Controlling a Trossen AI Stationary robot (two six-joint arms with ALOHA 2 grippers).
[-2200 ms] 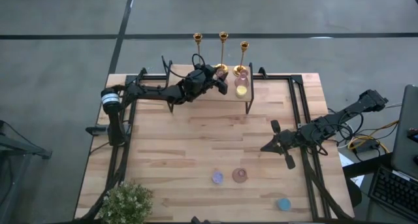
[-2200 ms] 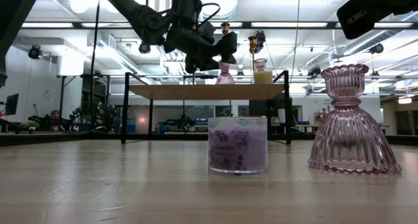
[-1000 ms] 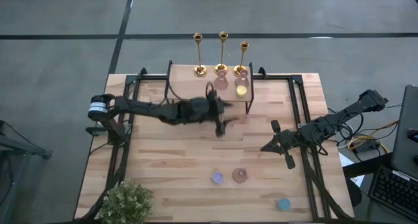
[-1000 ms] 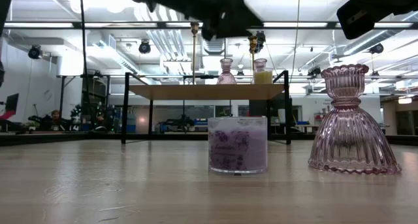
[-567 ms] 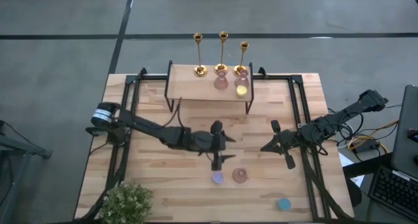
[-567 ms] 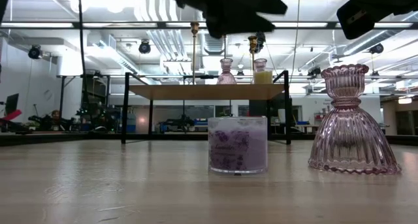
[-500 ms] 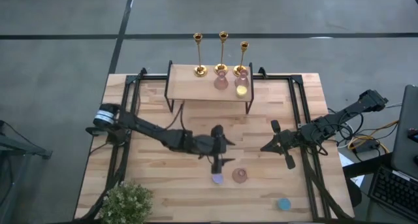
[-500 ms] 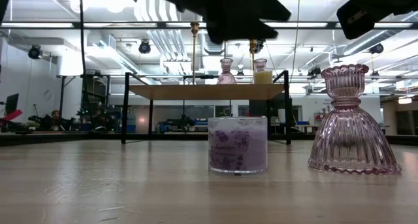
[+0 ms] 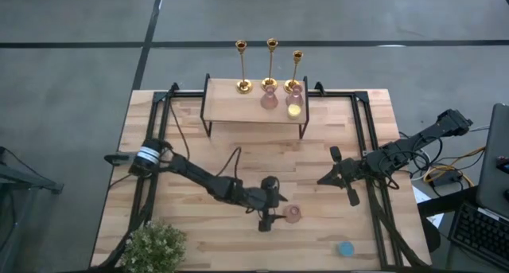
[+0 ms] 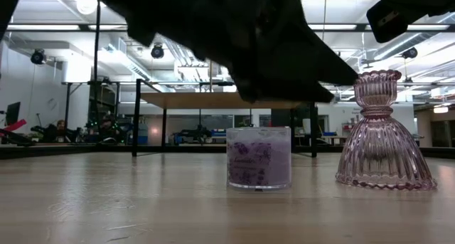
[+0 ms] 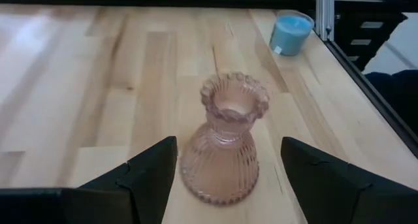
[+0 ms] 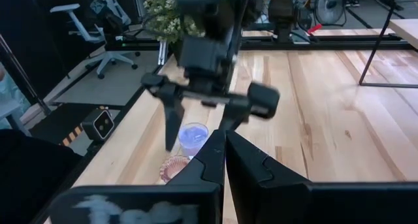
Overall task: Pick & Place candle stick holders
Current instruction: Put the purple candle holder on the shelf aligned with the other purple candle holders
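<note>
High view, looking straight down: a wooden table carries a small raised shelf at its far edge. Three gold candle stick holders stand upright in a row along the back of the shelf, beside two pink glass holders and a yellow candle.

Stretching from the table's left side toward the near middle, the left arm has its left gripper above a purple candle, just beside a third pink ribbed glass holder. From the left wrist camera, its two dark fingers are spread wide apart, one on each side of this pink ribbed glass holder, which stands upright between them; I cannot tell if they touch it. A blue candle sits farther off near the table's edge.

Over the right half of the table waits the right arm, with its right gripper well apart from everything. From the right wrist camera, its fingers are pressed together with nothing between them.

A potted plant stands at the near left corner.
</note>
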